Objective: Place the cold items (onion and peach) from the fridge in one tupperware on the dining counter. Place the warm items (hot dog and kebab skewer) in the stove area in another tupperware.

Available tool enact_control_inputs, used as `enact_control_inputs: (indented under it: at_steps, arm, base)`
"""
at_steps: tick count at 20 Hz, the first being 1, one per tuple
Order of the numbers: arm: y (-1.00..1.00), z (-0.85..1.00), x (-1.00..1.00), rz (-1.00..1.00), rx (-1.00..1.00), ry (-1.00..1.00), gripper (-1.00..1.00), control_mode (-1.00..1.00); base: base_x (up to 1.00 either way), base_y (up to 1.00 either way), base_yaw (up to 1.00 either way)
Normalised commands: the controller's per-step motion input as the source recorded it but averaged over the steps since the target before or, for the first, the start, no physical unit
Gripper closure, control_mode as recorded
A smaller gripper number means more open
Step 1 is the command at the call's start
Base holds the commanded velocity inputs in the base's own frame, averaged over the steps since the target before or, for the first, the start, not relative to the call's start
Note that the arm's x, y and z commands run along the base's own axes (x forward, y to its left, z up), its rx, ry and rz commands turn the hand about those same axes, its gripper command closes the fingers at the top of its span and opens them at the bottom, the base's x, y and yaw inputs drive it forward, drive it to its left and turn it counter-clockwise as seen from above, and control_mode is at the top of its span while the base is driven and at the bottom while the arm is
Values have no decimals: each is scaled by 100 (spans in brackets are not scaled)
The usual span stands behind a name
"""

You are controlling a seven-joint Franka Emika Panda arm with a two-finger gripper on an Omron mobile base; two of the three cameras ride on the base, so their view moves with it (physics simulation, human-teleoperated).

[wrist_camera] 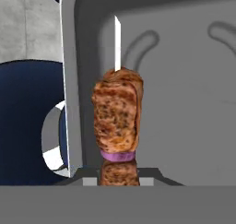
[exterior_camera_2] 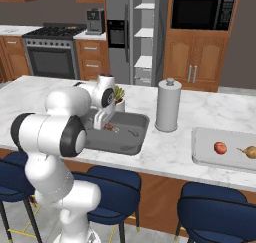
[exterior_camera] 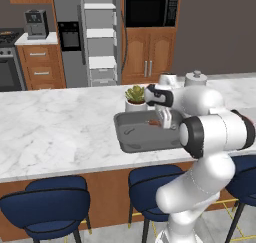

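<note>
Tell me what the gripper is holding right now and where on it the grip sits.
The gripper is shut on the kebab skewer, clamped at its lower meat end just past the purple onion slice, with the bare stick tip pointing away over the grey tupperware.

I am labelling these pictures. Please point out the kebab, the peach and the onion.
kebab point(wrist_camera: 116, 117): hand view, middle of the browned meat.
peach point(exterior_camera_2: 220, 147): right base view, middle of the red fruit.
onion point(exterior_camera_2: 250, 151): right base view, on its round bulb.
</note>
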Motion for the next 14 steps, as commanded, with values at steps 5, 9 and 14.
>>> enact_control_inputs:
  at_steps: [5,9,14]
  arm:
    - [0,-37,34,0,0,0,100,-100]
    - [0,-39,21,0,0,0,100,-100]
    - [0,-33,16,0,0,0,100,-100]
  base:
    - [0,0,0]
    - [0,0,0]
    - [0,0,0]
